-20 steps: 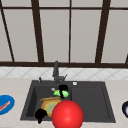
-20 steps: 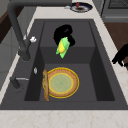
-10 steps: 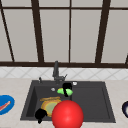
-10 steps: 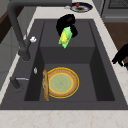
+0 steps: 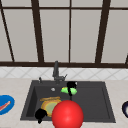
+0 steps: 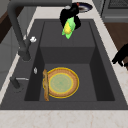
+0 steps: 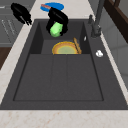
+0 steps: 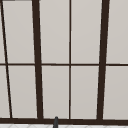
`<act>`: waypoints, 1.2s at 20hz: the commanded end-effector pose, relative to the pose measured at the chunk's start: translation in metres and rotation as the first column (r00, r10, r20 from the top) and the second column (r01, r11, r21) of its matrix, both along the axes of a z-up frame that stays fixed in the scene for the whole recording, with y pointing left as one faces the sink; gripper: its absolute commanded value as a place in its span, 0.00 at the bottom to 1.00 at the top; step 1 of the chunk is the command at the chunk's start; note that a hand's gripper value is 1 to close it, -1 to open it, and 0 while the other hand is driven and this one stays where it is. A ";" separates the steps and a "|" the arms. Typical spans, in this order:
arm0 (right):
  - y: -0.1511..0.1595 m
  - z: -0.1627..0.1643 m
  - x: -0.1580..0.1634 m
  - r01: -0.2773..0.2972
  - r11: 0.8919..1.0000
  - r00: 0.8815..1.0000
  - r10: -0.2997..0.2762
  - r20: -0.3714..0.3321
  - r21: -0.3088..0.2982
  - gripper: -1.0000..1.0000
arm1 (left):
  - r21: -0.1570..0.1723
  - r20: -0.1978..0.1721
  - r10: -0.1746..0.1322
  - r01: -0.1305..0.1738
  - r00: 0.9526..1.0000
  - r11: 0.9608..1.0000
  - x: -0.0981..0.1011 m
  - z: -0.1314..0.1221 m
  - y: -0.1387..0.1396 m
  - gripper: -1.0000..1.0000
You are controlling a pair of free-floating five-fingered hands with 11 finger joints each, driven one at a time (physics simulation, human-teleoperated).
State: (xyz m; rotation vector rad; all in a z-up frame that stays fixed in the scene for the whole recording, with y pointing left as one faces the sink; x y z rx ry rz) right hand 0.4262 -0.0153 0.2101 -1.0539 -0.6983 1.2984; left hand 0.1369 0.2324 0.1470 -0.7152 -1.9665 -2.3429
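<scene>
I have the right hand (image 5: 71,86) clenched round the corn (image 5: 66,90), lifted above the sink (image 5: 100,100), not yet set down; the left hand (image 5: 40,114) idles, fingers relaxed.

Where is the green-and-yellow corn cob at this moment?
The green-and-yellow corn cob is held in the right hand above the dark sink, right of the yellow plate.

Left hand (image 5: 40,114) matte black, right hand (image 5: 71,86) black, human-like
</scene>
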 end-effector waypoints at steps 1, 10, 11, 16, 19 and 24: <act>-0.015 0.012 -0.006 0.024 0.999 0.999 -0.025 0.028 0.027 1.00 | 0.000 0.000 0.000 0.000 1.000 1.000 0.000 0.000 0.000 0.50; -0.051 0.043 -0.023 0.026 0.999 0.999 -0.027 0.025 0.038 1.00 | 0.000 0.000 0.000 0.000 1.000 1.000 0.000 0.000 0.000 0.50; -0.055 0.047 -0.025 0.027 0.999 0.999 -0.028 0.025 0.038 1.00 | 0.000 0.000 0.000 0.000 1.000 1.000 0.000 0.000 0.000 0.50; -0.073 0.069 -0.035 0.031 0.999 0.999 -0.032 0.031 0.036 1.00 | 0.000 0.000 0.000 0.000 1.000 1.000 0.000 0.000 0.000 0.50; -0.085 0.083 -0.041 0.031 0.999 0.999 -0.032 0.028 0.041 1.00 | 0.000 0.000 0.000 0.000 1.000 1.000 0.000 0.000 0.000 0.50; -0.105 0.106 -0.051 0.030 0.998 0.999 -0.031 0.025 0.049 1.00 | 0.000 0.000 0.000 0.000 1.000 1.000 0.000 0.000 0.000 0.50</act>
